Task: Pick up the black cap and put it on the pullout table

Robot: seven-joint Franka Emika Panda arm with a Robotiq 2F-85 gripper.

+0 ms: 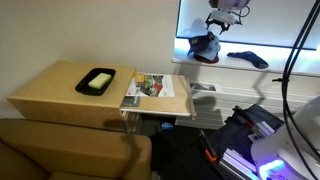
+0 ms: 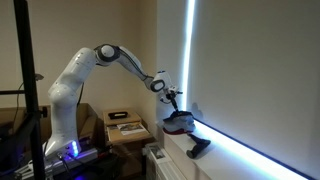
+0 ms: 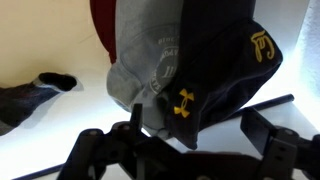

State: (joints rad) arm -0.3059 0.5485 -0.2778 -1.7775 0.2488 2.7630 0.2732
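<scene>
The Panda arm (image 2: pixel 75 75) is extended from its base toward the window, with the wrist over the lit windowsill (image 2: pixel 235 162).

The light wooden cabinet (image 1: pixel 50 92) stands beside a brown sofa (image 1: pixel 60 150). A black tray (image 1: pixel 82 87) with a pale object in it rests on the cabinet top.

The pullout table (image 1: pixel 160 105) projects from the cabinet side. A magazine (image 1: pixel 150 87) lies on it and covers part of the surface.

On the windowsill, a pile of caps (image 1: pixel 205 47) sits directly under the wrist. In the wrist view, the black cap (image 3: pixel 225 70) carries a yellow logo and lies against a gray cap (image 3: pixel 150 60). A red cap (image 3: pixel 103 25) shows behind the gray one. The black cap is on the windowsill, well apart from the pullout table.

A separate dark item (image 1: pixel 248 58) lies on the sill near the pile. It looks like a sock.

The gripper (image 2: pixel 172 100) hangs just above the pile. In the wrist view its fingers (image 3: pixel 88 150) stand wide apart, one to each side of the caps, with nothing clamped. Contact with the caps cannot be confirmed.
</scene>
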